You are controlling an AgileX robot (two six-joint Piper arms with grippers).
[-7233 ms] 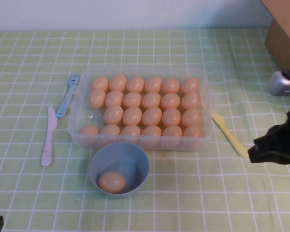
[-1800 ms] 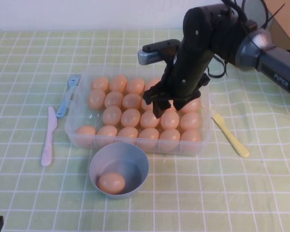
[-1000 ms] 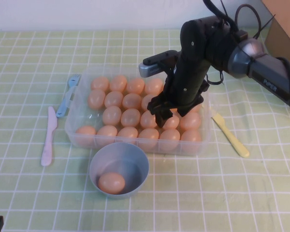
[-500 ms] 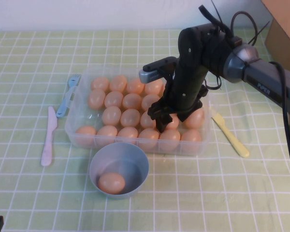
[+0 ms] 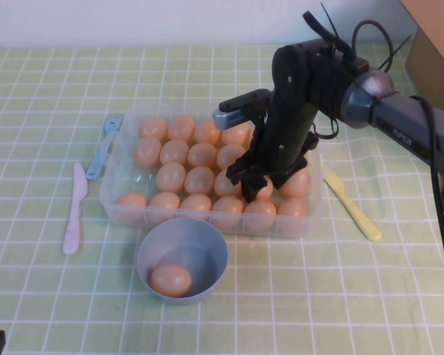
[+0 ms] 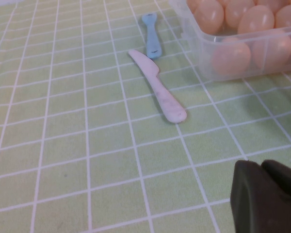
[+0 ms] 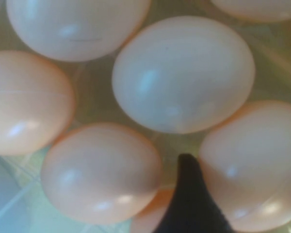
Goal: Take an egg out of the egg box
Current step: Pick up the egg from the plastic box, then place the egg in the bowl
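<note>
Green-and-white checked cloth covers the desk (image 5: 52, 89) across the whole high view.

Right arm: dark, reaching in from the right edge of the frame to centre right. The right gripper (image 5: 255, 186) is lowered into the egg box among the eggs of the right-hand columns. In the right wrist view one dark fingertip (image 7: 191, 194) wedges between neighbouring eggs; the other is out of sight. Jaws: they are spread, not gripping.

Egg box (image 5: 126, 151): clear plastic tray at frame centre, nearly full of orange-tan eggs in rows.

Bowl (image 5: 207, 248): blue-grey, just below the box, with one egg lying in it.

Left gripper (image 6: 266, 196): held above the desk, seen at the lower right corner of the left wrist view; jaws pressed together, holding nothing.

Pink knife (image 5: 74, 211) and blue fork (image 5: 103, 148): left of the box. Yellow knife (image 5: 351, 207): right of the box.

The egg (image 5: 265, 188): partly hidden under the right gripper, in the third row down, seated in the box.

Step in hand, by judgement: settling the jaws round one egg. Next move calls for a gentle close on that egg alone, then a straight lift clear of its neighbours.
</note>
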